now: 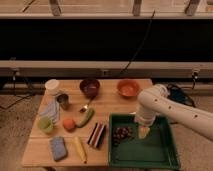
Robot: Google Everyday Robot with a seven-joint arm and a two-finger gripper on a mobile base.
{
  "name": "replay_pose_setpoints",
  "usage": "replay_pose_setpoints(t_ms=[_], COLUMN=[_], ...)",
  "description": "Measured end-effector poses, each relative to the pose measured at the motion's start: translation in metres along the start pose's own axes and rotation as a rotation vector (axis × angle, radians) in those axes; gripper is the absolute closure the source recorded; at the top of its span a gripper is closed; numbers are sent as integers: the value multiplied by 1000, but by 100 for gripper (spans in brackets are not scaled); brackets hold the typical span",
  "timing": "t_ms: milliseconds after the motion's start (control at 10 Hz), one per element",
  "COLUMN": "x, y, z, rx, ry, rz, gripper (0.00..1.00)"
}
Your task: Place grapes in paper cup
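The grapes point(122, 133), a dark purple-red bunch, lie in the left part of the green tray point(150, 157) at the table's right front. The paper cup point(52, 86), white and short, stands at the table's far left corner. My gripper point(143, 132) hangs at the end of the white arm, inside the tray just right of the grapes and close to them. It holds nothing that I can see.
A metal cup point(63, 101), a light green cup point(46, 124), an orange-red fruit point(69, 124), a cucumber point(85, 118), a dark bowl point(89, 87), an orange bowl point(128, 88), a blue sponge point(58, 148), a banana and a striped box point(97, 134) sit on the wooden table point(107, 107).
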Motion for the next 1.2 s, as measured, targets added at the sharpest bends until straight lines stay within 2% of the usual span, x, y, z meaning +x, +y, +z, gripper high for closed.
replay_pose_setpoints(t_ms=[400, 600, 900, 1000, 1200], x=[-28, -42, -60, -63, -71], y=[4, 0, -9, -10, -11], z=[17, 21, 22, 22, 26], rx=[-6, 3, 57, 70, 95], ry=[-17, -30, -48, -49, -49], rz=[-18, -18, -22, -22, -32], gripper=[35, 35, 36, 41, 66])
